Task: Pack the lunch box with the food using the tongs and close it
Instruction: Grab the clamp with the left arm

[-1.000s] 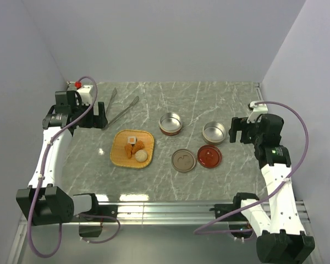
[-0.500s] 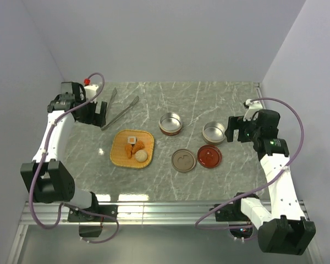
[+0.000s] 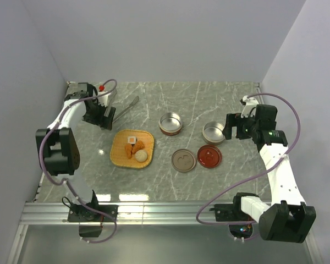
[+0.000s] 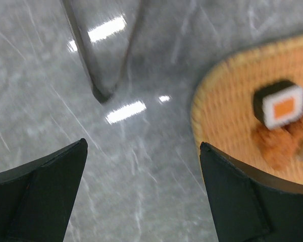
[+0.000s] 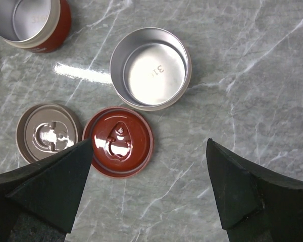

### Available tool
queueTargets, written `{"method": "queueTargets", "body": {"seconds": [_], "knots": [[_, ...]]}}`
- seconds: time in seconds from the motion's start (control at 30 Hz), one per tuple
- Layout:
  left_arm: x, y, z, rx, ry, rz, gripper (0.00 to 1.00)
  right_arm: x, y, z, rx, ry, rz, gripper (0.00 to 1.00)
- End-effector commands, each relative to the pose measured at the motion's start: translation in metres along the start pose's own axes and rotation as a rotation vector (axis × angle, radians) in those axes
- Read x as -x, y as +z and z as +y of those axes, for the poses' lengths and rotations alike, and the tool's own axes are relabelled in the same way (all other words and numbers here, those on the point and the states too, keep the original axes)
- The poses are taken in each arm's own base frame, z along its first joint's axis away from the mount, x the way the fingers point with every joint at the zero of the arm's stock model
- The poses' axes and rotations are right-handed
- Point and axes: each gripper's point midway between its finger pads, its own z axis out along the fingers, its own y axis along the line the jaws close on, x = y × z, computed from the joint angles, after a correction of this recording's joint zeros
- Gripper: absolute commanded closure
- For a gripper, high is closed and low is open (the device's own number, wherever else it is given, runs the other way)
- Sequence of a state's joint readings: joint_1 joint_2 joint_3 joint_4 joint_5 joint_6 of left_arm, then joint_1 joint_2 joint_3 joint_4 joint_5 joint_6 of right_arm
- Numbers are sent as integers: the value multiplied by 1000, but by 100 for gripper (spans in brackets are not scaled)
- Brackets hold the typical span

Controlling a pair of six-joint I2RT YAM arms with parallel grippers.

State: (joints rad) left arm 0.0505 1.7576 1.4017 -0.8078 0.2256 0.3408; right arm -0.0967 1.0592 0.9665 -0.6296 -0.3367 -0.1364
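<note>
fig.: early stage. left gripper (image 4: 141, 151) released, empty, near tongs (image 3: 127, 108) lying on table (image 3: 209, 99). right gripper (image 5: 149, 146) released, empty, over lunch box (image 5: 150, 68). food (image 3: 135, 147) on tray (image 3: 117, 158), unpacked; lids (image 3: 183, 160) off.

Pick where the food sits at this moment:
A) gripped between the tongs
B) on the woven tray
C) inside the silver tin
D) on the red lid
B: the food lies on the woven tray, while the silver tin shows a bare bottom.
</note>
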Motion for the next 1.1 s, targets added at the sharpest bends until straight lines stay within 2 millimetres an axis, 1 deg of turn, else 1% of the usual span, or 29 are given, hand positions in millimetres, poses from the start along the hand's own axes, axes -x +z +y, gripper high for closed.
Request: {"method": "queueTargets", "body": {"seconds": [0.0,0.13,0.37,0.4,0.43,0.5,0.6,0.67,0.77,0.8,0.83,0.9,1.07], "knots": [[37,6,20,60,69,-81,1,23,-8,2,9,-24,-51,0],[49,25,35,87,87,-81,1,24,-8,-2,-10,-20,-59,0],[64,57,42,66,84,-110,2,19,-7,-5,-30,-21,-51,0],[64,65,42,60,78,-108,3,19,-6,-6,-31,-21,-49,0],[69,68,41,58,83,-117,3,19,-6,-6,-31,-22,-48,0],[69,75,40,49,80,-109,5,19,-5,-7,-35,-20,-46,0],[71,93,36,31,83,-90,6,19,-4,-8,-39,-17,-41,0],[76,98,33,37,97,-99,6,19,-4,-8,-40,-20,-42,0],[78,108,37,42,90,-101,6,17,-3,-9,-44,-21,-36,0],[79,117,25,23,104,-89,7,16,-3,-10,-46,-21,-34,0],[85,118,24,24,107,-98,7,17,-3,-9,-47,-22,-35,0],[89,125,24,17,102,-97,7,15,-2,-11,-51,-22,-32,0],[91,136,26,9,96,-85,7,13,-1,-12,-55,-22,-27,0]]}}
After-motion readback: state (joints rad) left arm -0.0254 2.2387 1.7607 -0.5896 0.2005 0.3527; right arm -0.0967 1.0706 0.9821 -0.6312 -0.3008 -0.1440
